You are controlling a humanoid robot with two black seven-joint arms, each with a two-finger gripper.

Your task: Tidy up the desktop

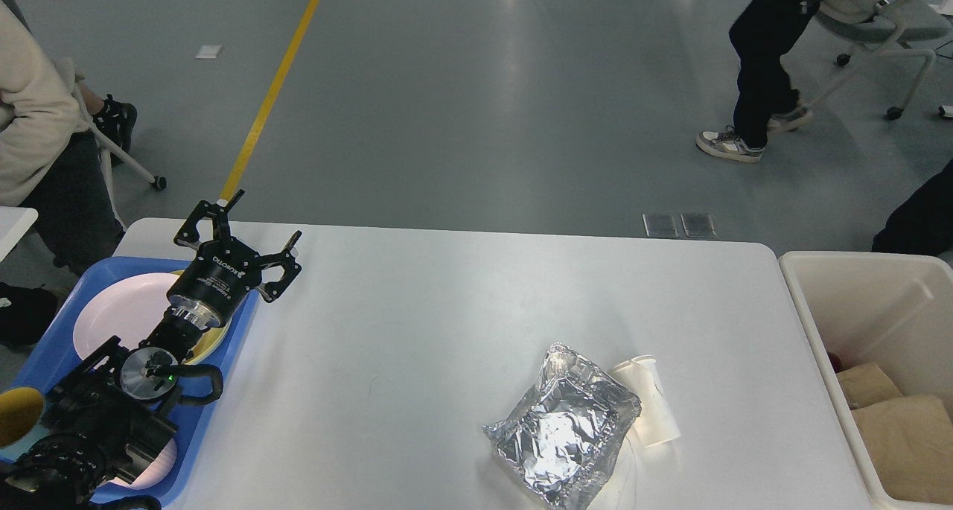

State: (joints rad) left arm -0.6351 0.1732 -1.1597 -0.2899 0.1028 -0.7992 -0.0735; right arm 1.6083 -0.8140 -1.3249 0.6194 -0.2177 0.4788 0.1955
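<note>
a: where's the left claw (249, 231)?
b: upper left of the frame, fingers spread apart and empty, over the edge of the blue tray (223, 391) with its pink plate (119, 309).
a: and the bench (417, 331)?
b: the white bench fills the middle and lower frame; a crumpled foil bag (562, 428) touches a tipped white paper cup (649, 402) at lower right, near the bin (826, 376).
</note>
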